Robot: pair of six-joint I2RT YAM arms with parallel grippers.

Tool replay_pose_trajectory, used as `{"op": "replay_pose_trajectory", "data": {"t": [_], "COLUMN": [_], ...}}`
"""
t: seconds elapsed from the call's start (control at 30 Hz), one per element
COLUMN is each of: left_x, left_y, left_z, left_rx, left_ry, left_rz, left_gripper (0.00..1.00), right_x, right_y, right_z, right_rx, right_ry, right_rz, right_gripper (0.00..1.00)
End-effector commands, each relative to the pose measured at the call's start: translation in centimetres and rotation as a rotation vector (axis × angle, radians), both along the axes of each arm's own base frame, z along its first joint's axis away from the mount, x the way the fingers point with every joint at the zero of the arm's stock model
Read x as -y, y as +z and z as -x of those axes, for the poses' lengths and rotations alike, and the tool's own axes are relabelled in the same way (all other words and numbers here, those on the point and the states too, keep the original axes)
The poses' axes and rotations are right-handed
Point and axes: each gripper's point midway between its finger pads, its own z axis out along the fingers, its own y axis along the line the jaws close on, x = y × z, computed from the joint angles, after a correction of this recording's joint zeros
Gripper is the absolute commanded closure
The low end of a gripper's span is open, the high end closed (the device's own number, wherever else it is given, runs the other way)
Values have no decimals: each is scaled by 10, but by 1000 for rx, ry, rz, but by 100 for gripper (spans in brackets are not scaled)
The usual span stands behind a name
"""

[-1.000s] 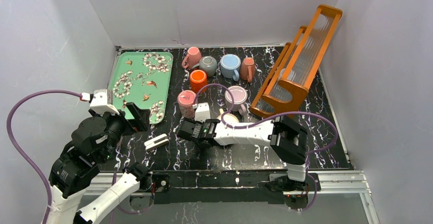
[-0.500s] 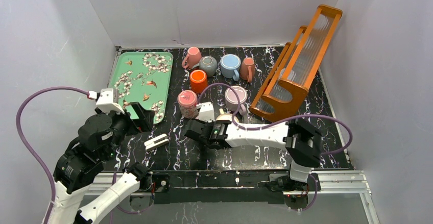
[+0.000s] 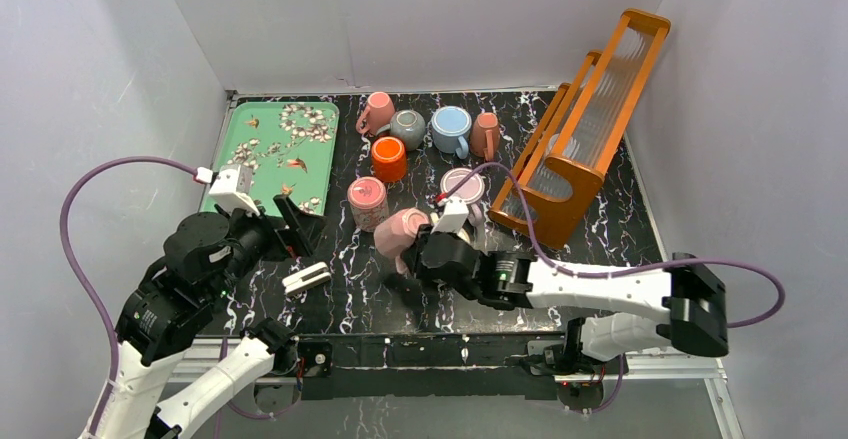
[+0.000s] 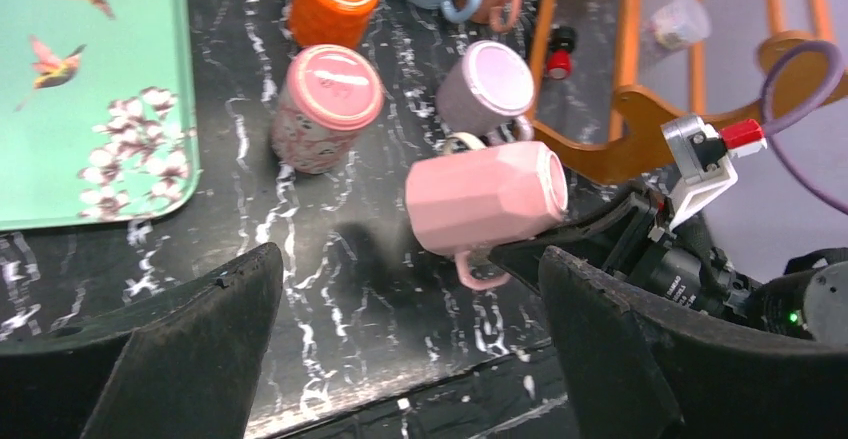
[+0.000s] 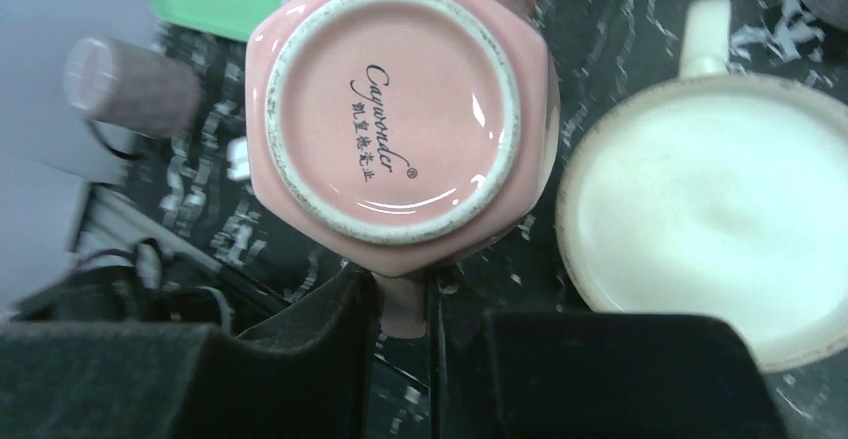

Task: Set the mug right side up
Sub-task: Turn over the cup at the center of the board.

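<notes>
The pink faceted mug (image 3: pixel 400 231) is held off the table on its side, its mouth to the left. Its stamped base (image 5: pixel 392 109) faces the right wrist camera. My right gripper (image 3: pixel 425 251) is shut on the mug's handle (image 5: pixel 405 304), which points toward the table's near edge. In the left wrist view the mug (image 4: pixel 485 197) casts a shadow on the black marbled table below it. My left gripper (image 3: pixel 297 227) hangs open to the left of the mug, nothing between its fingers (image 4: pixel 200 339).
A cream mug (image 5: pixel 700 219) stands upside down just right of the held mug. A floral pink mug (image 3: pixel 366 203), a lilac mug (image 3: pixel 462 191) and an orange mug (image 3: pixel 389 158) stand behind. Green tray (image 3: pixel 270 154) back left, wooden rack (image 3: pixel 585 129) right, white clip (image 3: pixel 307 277) near front.
The right arm has swung its elbow out to the right and brought the pink mug up into view, turned on its side. The left arm has drifted right.
</notes>
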Motion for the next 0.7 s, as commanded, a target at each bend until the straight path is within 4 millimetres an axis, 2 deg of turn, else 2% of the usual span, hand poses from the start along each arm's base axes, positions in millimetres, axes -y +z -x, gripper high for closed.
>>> {"op": "replay_pose_trajectory", "data": {"t": [0.0, 0.2, 0.33, 0.47, 0.67], "left_x": [25, 54, 65, 78, 100], "left_y": [23, 34, 35, 46, 65], "left_z": [8, 17, 19, 23, 32], "left_rx": [27, 0, -14, -14, 3], "left_ry": [-99, -209, -246, -304, -438], "left_rz": [152, 299, 367, 464, 563], "left_gripper": [4, 6, 10, 13, 17], "right_x": [-22, -14, -1, 10, 12], "right_y": [131, 189, 230, 269, 300], "right_z": [-12, -1, 9, 24, 42], "right_rx": [171, 217, 288, 339, 371], "right_ry": [-27, 32, 82, 151, 244], "right_rz": [-481, -647, -798, -955, -1075], "right_gripper": [99, 99, 99, 99, 99]}}
